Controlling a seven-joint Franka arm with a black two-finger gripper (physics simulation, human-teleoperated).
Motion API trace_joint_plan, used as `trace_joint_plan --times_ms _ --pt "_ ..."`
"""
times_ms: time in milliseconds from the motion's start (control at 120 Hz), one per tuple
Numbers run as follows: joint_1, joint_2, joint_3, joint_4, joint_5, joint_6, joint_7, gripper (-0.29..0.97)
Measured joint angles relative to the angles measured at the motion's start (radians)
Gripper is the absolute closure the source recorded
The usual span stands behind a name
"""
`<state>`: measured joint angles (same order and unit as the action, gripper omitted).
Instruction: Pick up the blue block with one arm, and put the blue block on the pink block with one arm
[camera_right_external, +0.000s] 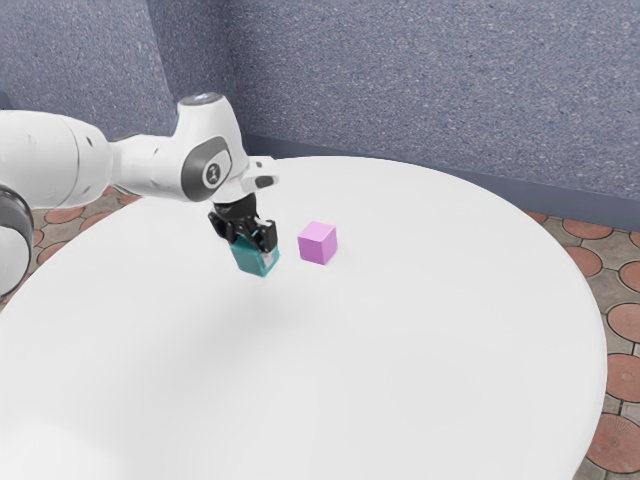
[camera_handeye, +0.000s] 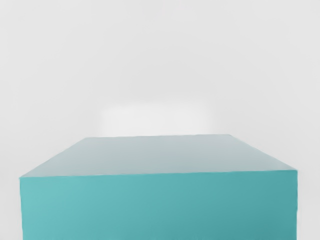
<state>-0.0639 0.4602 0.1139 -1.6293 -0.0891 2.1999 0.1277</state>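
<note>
Clasping smooth blue block (camera_right_external: 247, 263), black claw (camera_right_external: 252, 246)

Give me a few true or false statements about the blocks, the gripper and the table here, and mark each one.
1. The gripper is shut on the blue block. True.
2. The pink block stands on the white table. True.
3. The blue block rests on top of the pink block. False: it is in the gripper, apart from the pink block, to the exterior view's left of it.
4. The table is square. False: its edge is rounded.
</note>
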Motion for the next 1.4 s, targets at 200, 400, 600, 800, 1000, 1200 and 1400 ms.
trace_joint_plan --times_ms 200,400,600,800,1000,1200,1400 --pt "0.031 0.217 -0.024 0.355 -0.003 -0.045 -0.006 0.31" --pt "0.089 0.343 -0.105 0.512 -0.004 0.016 -0.015 0.31" --pt "0.093 0.432 -0.114 0.626 -0.002 0.064 -0.022 0.31" --pt "0.094 0.453 -0.129 0.631 0.000 0.058 -0.027 0.31" --pt "0.100 0.468 -0.147 0.647 0.011 0.023 -0.030 0.31" --pt "0.099 0.490 -0.151 0.678 0.018 0.009 -0.030 0.30" --pt "0.098 0.490 -0.155 0.679 0.014 0.003 -0.023 0.21"
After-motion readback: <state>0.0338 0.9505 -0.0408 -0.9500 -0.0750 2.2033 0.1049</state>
